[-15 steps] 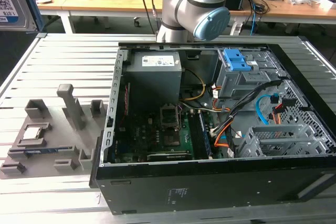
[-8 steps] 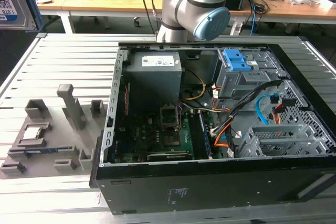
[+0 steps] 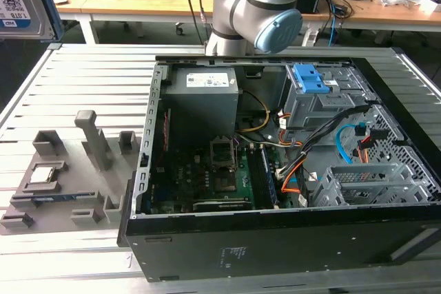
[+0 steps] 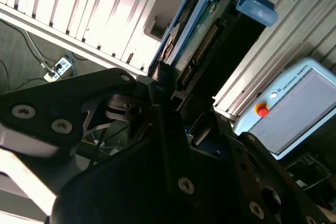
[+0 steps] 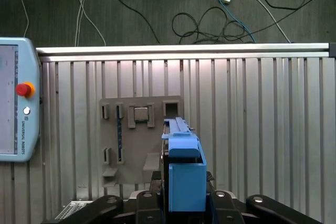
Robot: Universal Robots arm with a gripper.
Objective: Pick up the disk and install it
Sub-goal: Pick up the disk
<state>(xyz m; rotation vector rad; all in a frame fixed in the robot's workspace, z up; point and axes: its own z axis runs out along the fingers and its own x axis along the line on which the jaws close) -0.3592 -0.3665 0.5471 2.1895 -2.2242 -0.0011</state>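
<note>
The disk [image 3: 21,5] hangs high at the exterior view's upper left, its white-and-blue label facing the camera. In the second wrist view the disk [image 4: 210,40] shows its circuit-board underside and blue side rails, with my gripper [image 4: 173,95] shut on its near end. In the first wrist view the disk [image 5: 184,166] stands edge-on, blue rail uppermost, clamped by my gripper [image 5: 184,203] well above the grey holder [image 5: 152,145] on the slatted table. The disk is lifted clear of the holder.
An open computer case [image 3: 275,246] lies on the table, with a blue drive bay [image 3: 310,84] at its back right. The grey holder [image 3: 89,184] carries a processor chip [image 3: 43,173] and a memory stick [image 3: 52,200]. A teach pendant [image 5: 16,103] lies at the table edge. Cables trail on the floor.
</note>
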